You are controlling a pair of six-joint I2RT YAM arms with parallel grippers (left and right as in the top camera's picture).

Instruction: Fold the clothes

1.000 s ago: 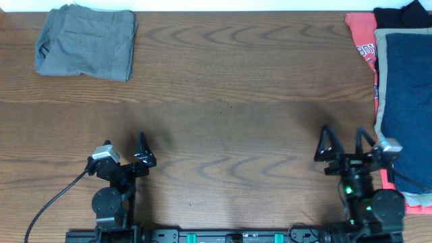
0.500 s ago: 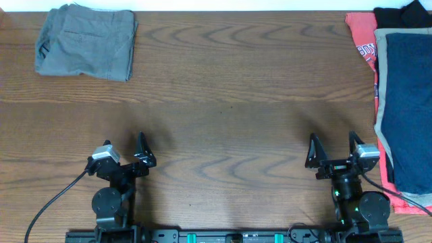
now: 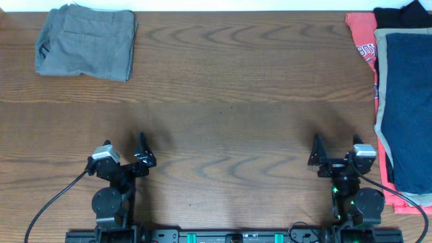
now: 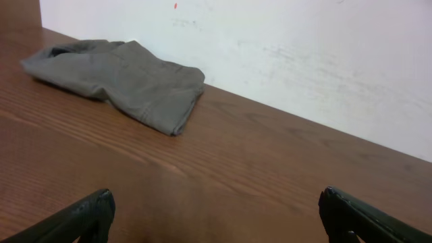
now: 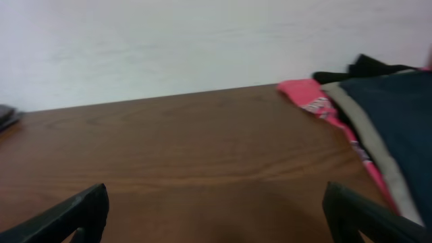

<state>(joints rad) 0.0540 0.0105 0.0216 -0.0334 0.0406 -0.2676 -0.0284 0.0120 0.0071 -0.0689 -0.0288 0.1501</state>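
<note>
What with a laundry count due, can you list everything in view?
shorts: one, grey, folded, far left corner of the table
navy garment: one, dark blue, top of the pile at the right edge
beige garment: one, only its edge shows under the navy one
red garment: one, coral-red with print, bottom of the pile
black garment: one, far right corner, behind the pile
table: one, brown wood
wall: white, behind the table
cables: two, black, one at each gripper
left gripper: one, black, open, near edge, holding nothing
right gripper: one, black, open, near edge beside the pile, holding nothing
</note>
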